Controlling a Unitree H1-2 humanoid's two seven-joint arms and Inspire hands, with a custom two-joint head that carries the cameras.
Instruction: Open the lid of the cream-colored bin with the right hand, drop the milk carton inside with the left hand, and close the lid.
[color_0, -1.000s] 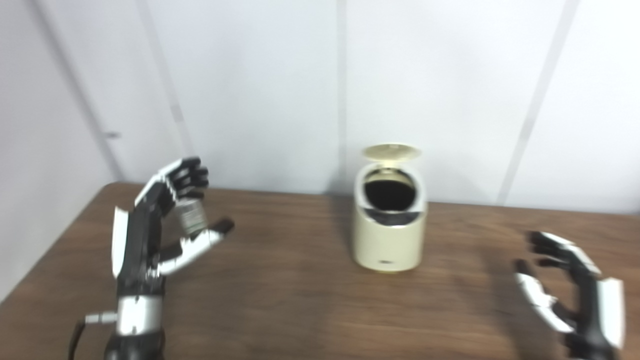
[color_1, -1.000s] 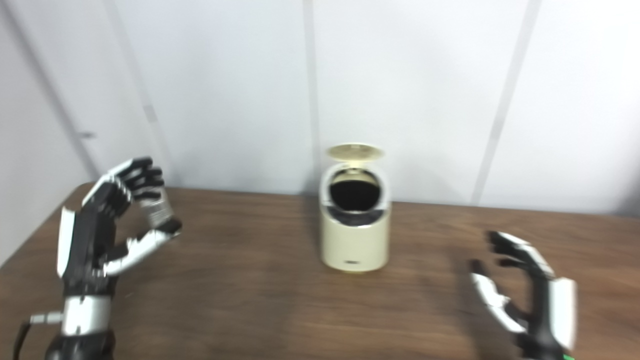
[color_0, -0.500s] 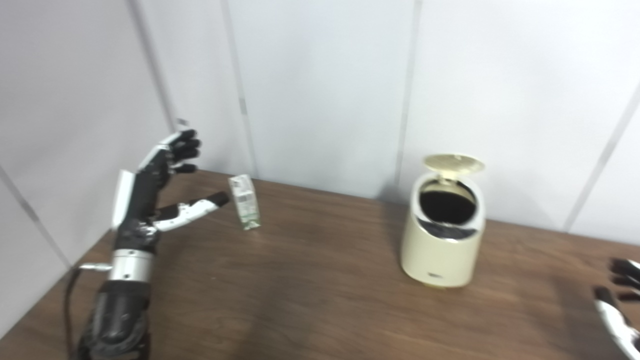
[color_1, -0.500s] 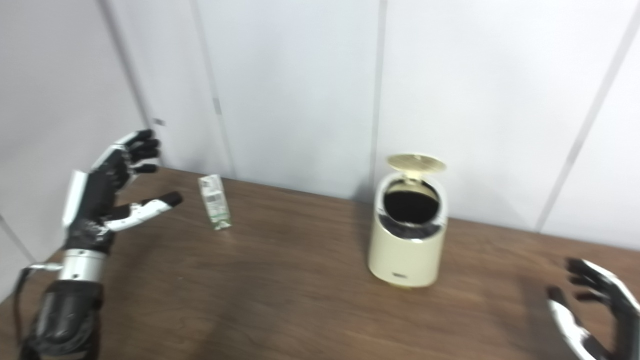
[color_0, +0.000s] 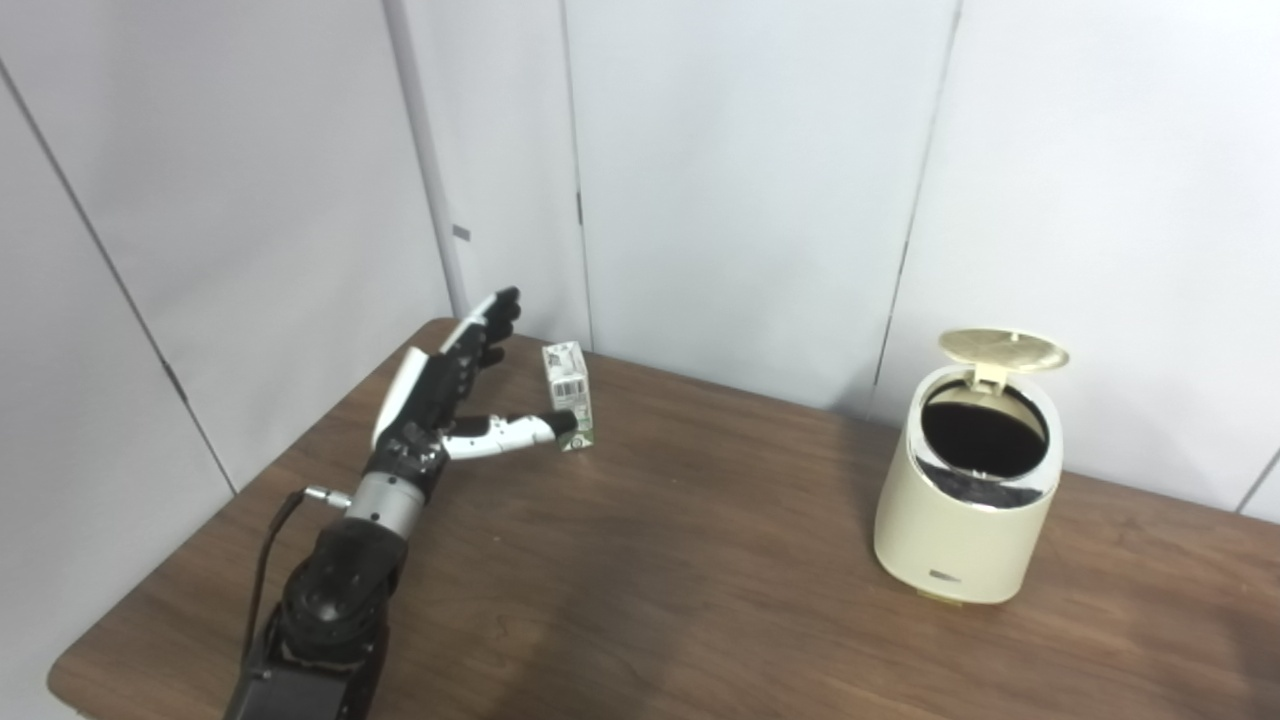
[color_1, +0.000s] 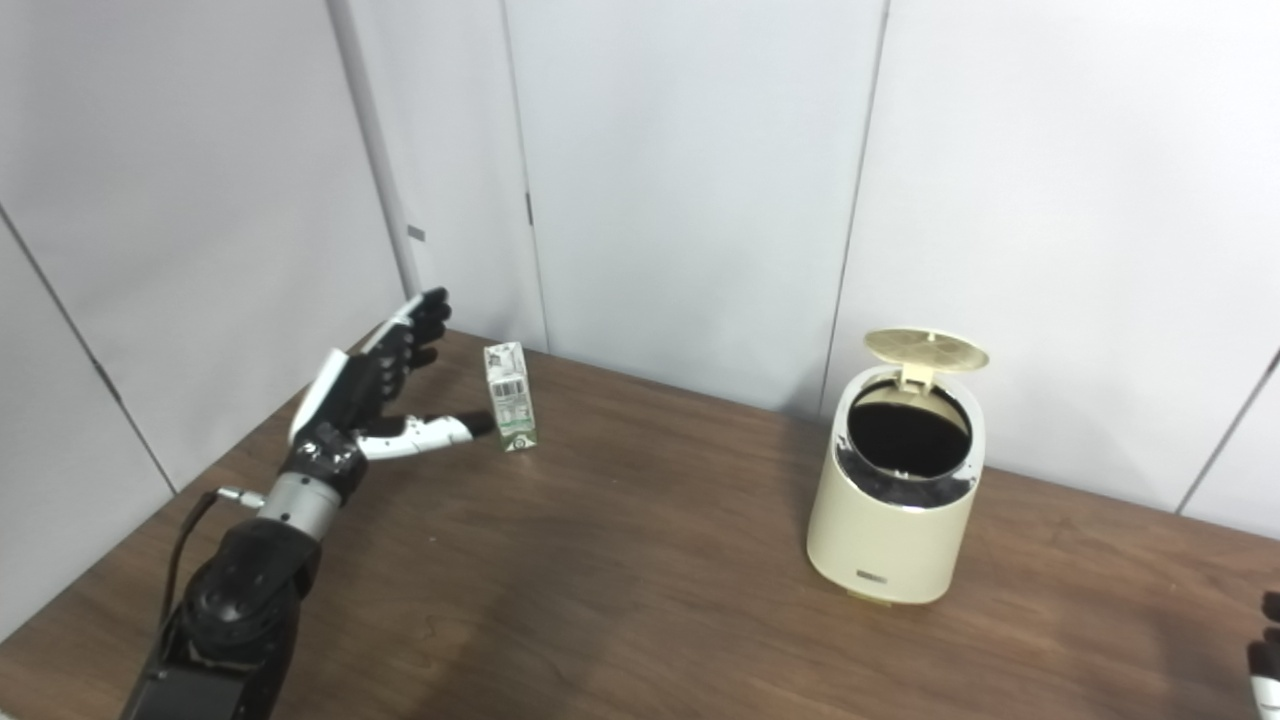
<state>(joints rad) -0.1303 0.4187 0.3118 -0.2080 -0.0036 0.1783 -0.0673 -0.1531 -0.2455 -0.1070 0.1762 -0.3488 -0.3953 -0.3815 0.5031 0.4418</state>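
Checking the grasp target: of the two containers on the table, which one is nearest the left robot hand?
The milk carton, upright by the left robot hand; the cream-colored bin stands far across the table.

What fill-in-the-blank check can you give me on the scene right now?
1. The bin has its lid ____.
2. The milk carton stands ____ on the table.
3. The left robot hand is ____, beside the carton.
4. The carton stands to the ____ of the bin.

Missing words: open; upright; open; left
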